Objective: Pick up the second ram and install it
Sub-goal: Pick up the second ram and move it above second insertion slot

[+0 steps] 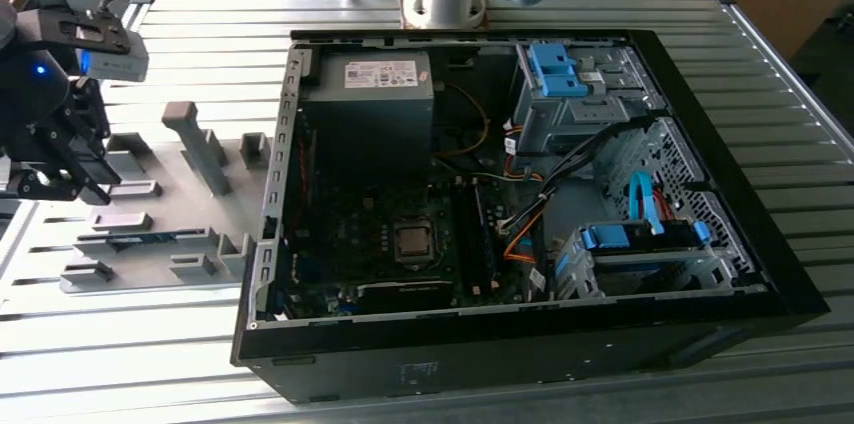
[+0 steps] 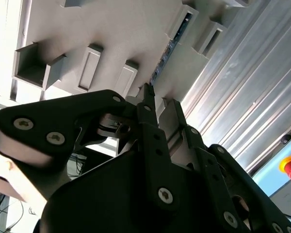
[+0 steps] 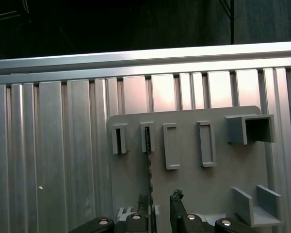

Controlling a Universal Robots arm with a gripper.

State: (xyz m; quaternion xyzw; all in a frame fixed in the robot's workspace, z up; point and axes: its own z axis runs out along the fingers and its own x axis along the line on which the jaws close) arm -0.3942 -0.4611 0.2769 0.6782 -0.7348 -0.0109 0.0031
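Ribbed metal desk (image 1: pixel 200 24) carries 1 grey holder plate (image 1: pixel 150 162) beside an open computer case (image 1: pixel 441 374); hand (image 3: pixel 160 199) hangs over the plate, fingers (image 3: pixel 142 216) slightly parted above the second ram (image 3: pixel 148 160) standing in its slot.

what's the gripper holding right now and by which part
Nothing, it seems: the gripper is open, hovering above one end of the thin blue-green ram stick, which sits edge-up in the grey plastic holder.
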